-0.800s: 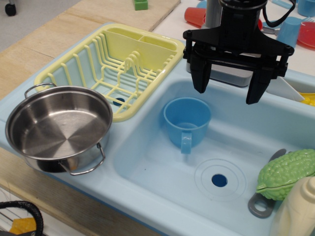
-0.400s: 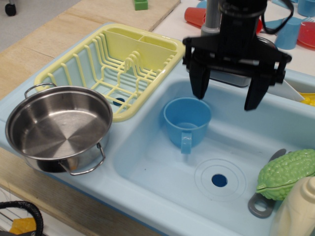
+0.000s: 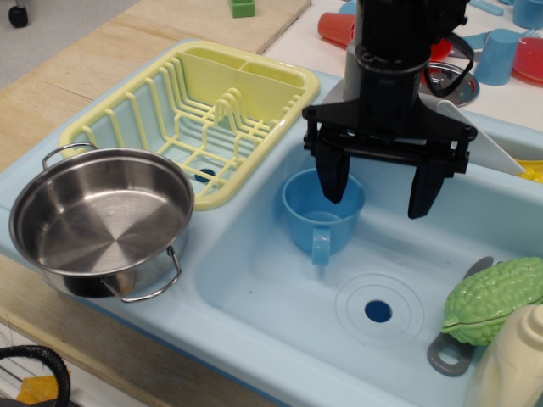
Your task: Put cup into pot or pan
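Observation:
The light-blue cup [image 3: 316, 214] stands upright in the blue sink basin [image 3: 280, 297], its thick handle pointing toward the front. The shiny steel pan [image 3: 97, 220] with two wire loop handles sits on the sink's left ledge, empty. My black gripper [image 3: 379, 193] is open, hanging over the cup's right side. Its left finger [image 3: 333, 176] reaches down over the cup's mouth near the far rim; its right finger [image 3: 424, 188] hangs outside the cup to the right. It holds nothing.
A yellow dish rack [image 3: 199, 110] stands behind the pan. A green bumpy vegetable toy [image 3: 492, 298], a grey utensil [image 3: 448, 354] and a cream bottle [image 3: 513, 365] lie at the basin's right. Red and blue cups [image 3: 499, 52] stand on the counter behind.
The open gripper has moved down and slightly left toward the cup; its left finger now reaches over the cup's mouth. Cup and pan have not moved.

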`<act>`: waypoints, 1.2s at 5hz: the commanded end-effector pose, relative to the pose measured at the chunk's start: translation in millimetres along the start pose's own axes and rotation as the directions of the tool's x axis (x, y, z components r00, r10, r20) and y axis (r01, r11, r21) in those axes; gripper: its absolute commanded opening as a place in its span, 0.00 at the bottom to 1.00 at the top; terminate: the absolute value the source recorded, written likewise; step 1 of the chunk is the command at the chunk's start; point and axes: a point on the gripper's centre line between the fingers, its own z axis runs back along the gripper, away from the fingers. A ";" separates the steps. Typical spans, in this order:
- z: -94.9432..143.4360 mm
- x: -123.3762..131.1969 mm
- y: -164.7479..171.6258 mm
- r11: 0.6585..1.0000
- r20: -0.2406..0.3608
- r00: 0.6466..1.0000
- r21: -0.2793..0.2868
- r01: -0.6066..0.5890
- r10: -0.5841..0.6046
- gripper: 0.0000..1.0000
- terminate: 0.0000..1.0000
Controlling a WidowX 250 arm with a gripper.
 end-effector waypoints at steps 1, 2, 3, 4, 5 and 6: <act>-7.3 6.3 7.5 0.999 0.028 1.000 -0.035 -0.013 0.014 1.00 0.00; -19.9 3.4 7.4 0.998 0.020 0.999 -0.055 -0.036 0.037 0.00 0.00; -21.3 2.8 6.1 0.997 0.024 0.999 -0.056 -0.044 0.045 0.00 0.00; -16.0 0.1 4.0 0.998 0.026 0.998 -0.039 -0.048 0.049 0.00 0.00; 5.7 -3.5 -1.6 1.000 0.062 0.998 0.022 -0.005 0.004 0.00 0.00; 30.1 -9.0 -7.8 0.997 0.130 0.991 0.080 0.012 -0.023 0.00 0.00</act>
